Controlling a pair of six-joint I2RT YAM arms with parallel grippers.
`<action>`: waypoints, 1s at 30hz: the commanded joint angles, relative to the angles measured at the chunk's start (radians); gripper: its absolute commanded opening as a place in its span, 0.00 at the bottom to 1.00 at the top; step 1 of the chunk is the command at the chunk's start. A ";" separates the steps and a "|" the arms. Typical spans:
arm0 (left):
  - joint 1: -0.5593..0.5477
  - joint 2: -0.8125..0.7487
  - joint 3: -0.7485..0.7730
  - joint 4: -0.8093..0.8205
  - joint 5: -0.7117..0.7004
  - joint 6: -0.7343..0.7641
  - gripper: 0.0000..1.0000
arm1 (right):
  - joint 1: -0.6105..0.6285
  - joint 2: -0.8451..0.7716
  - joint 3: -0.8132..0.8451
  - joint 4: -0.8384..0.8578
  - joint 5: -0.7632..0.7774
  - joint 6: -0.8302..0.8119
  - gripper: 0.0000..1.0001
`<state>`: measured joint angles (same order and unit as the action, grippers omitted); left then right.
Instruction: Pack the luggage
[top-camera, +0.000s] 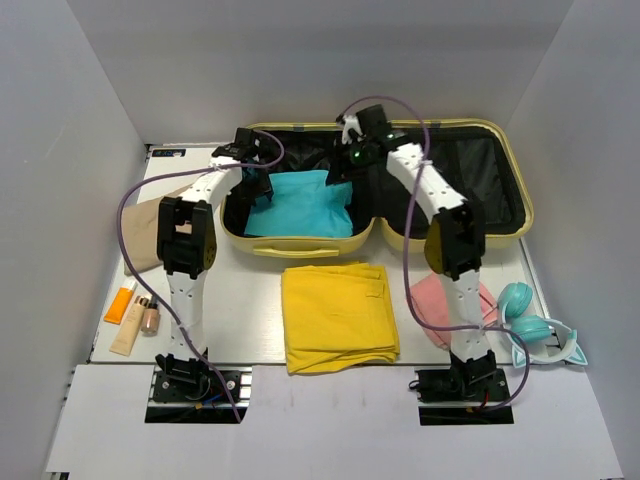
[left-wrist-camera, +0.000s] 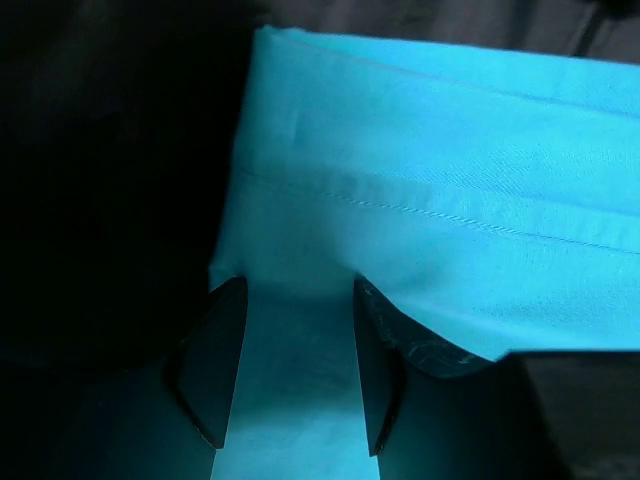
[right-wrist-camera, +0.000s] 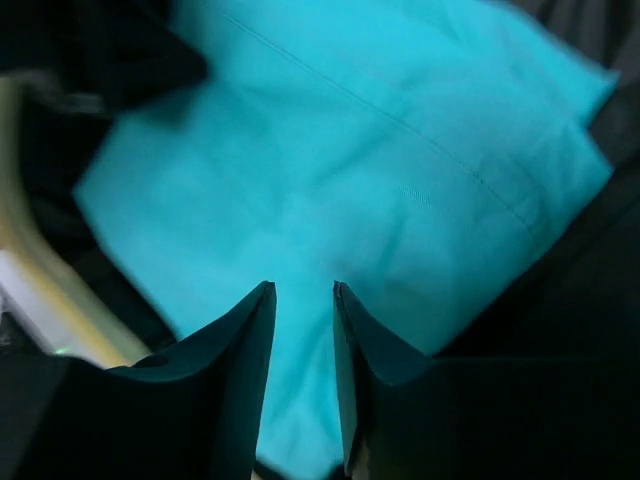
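Observation:
The pale yellow luggage (top-camera: 300, 243) lies open at the back of the table, its black lining showing. A folded turquoise cloth (top-camera: 300, 205) lies in its left half. My left gripper (top-camera: 262, 190) is open just over the cloth's left edge; in the left wrist view the gripper (left-wrist-camera: 298, 285) has cloth (left-wrist-camera: 450, 180) between and under its fingers. My right gripper (top-camera: 338, 172) is open over the cloth's right part; in the right wrist view the gripper (right-wrist-camera: 303, 287) hovers above the cloth (right-wrist-camera: 380, 150), with the luggage rim (right-wrist-camera: 40, 310) at the left.
A folded yellow cloth (top-camera: 338, 315) lies in front of the luggage. A pink cloth (top-camera: 440, 300) and teal headphones (top-camera: 530, 325) lie at the right. A tan cloth (top-camera: 145, 235) and cosmetic tubes (top-camera: 130, 315) lie at the left. White walls enclose the table.

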<state>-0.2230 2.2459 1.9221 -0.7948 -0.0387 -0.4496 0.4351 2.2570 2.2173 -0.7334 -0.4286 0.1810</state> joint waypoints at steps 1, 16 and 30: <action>0.004 -0.080 -0.032 -0.041 -0.015 -0.003 0.57 | 0.025 0.064 0.012 -0.012 0.137 0.018 0.34; 0.043 -0.120 -0.010 -0.167 -0.053 0.017 0.50 | 0.077 0.199 0.048 0.088 0.526 -0.078 0.56; -0.198 -0.680 -0.150 -0.264 -0.160 0.046 1.00 | 0.096 -0.558 -0.483 -0.081 0.393 -0.020 0.90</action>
<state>-0.3038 1.7184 1.8694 -0.9649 -0.1226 -0.3988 0.5285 1.8347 1.8774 -0.7147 -0.0277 0.1230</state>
